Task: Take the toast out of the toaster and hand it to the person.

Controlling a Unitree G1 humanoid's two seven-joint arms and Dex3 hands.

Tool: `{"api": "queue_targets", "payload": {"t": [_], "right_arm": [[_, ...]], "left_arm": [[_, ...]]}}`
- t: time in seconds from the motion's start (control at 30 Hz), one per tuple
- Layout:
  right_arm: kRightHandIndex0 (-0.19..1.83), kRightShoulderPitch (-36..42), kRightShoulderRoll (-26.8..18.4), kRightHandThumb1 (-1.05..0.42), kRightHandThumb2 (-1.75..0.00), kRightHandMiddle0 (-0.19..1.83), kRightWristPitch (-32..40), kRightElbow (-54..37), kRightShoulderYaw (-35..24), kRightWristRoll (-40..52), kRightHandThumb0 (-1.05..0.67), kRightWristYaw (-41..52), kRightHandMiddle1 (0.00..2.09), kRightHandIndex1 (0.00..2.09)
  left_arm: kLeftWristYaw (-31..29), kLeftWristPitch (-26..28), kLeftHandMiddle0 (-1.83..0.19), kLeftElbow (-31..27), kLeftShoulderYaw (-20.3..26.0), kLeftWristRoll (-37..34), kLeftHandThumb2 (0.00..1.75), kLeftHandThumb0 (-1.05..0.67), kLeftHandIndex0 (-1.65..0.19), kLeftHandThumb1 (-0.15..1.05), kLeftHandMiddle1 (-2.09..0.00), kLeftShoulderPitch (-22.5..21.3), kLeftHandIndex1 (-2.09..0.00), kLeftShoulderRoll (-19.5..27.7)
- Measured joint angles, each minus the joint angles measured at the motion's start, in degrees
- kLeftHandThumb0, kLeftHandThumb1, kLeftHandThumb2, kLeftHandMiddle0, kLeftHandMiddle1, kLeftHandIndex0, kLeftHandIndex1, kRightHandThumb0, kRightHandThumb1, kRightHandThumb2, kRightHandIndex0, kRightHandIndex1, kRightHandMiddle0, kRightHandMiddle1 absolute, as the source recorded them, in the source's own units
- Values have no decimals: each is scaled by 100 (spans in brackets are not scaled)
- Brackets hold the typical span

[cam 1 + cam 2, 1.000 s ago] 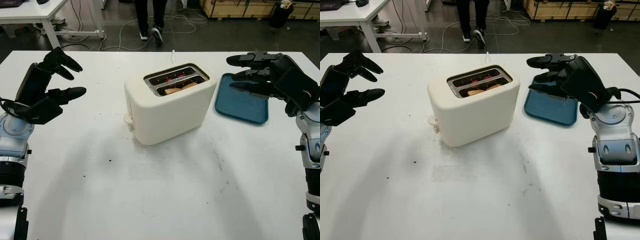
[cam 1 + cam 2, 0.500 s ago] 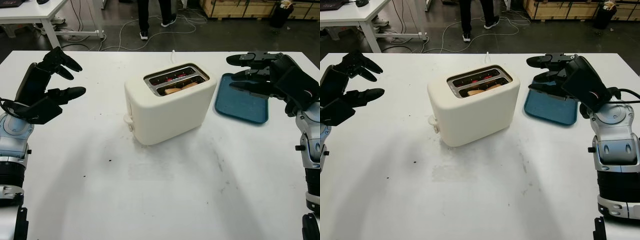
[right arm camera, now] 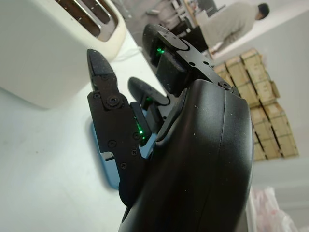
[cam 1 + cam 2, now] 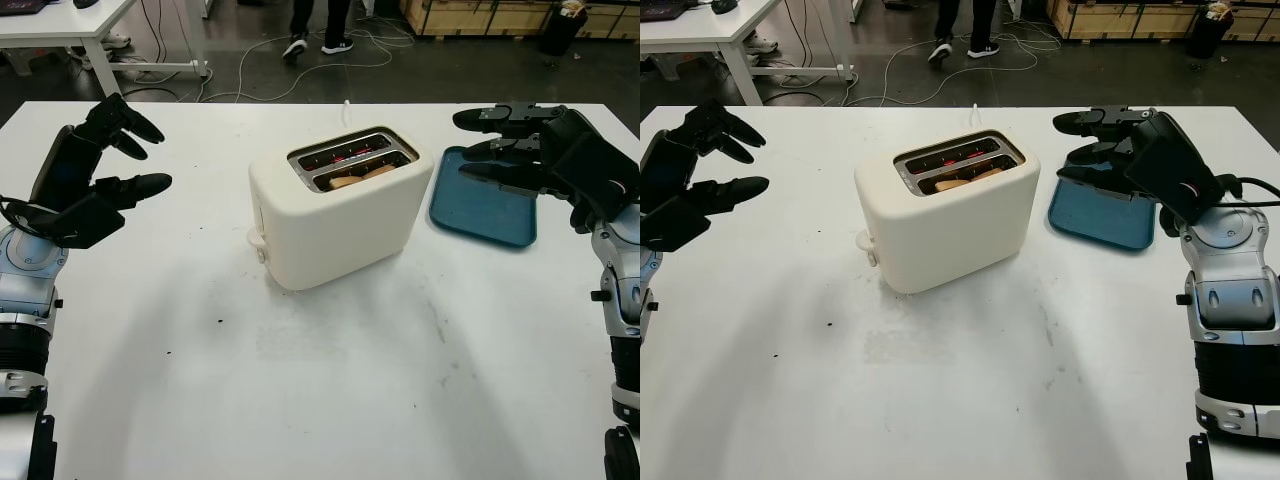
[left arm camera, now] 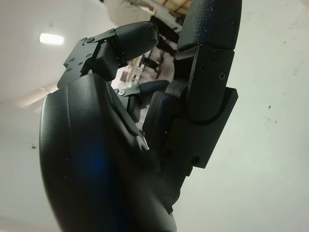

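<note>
**Q:** Toast (image 4: 350,179), where is it?

**A:** It sits low in the nearer of two slots on top of a cream toaster (image 4: 335,215), which stands mid-bench on a white bench (image 4: 330,390). Just a tan edge shows above the slot rim. The farther slot glows red inside.

**Q:** Which way do the slots run?

**A:** Their long axis runs roughly left to right, angled so the right end sits a little farther from the robot. The toast lies along that line.

**Q:** Where are the hands?

**A:** The left hand (image 4: 95,175) hovers above the bench well to the left of the toaster, open, holding nothing. The right hand (image 4: 540,160) hovers to the right, open and empty too, above a blue tray (image 4: 480,215) that lies just beside the toaster's right end. Its fingertips point toward the toaster.

**Q:** Which hand is nearer the toast?

**A:** The right one, I judge. The toast lies to its left and a little lower, and its fingers already aim that way. The left is well apart from the toaster.

**Q:** What does the next move need?

**A:** Likely a reach from above, fingers pinching across the toast's thin faces, then a straight lift along the slot.

**Q:** Is the person near?

**A:** Legs and shoes of a person (image 4: 320,25) show on the floor beyond the bench's far edge.
</note>
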Motion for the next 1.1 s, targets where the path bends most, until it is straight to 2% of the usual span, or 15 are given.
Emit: {"api": "queue_targets", "payload": {"t": [1.1], "right_arm": [[50, 0, 0, -83, 0, 75, 13, 11, 3, 1, -24, 0, 0, 68]], "left_arm": [[-1, 35, -28, -8, 0, 1, 20, -105, -22, 92, -155, 2, -148, 0]]}}
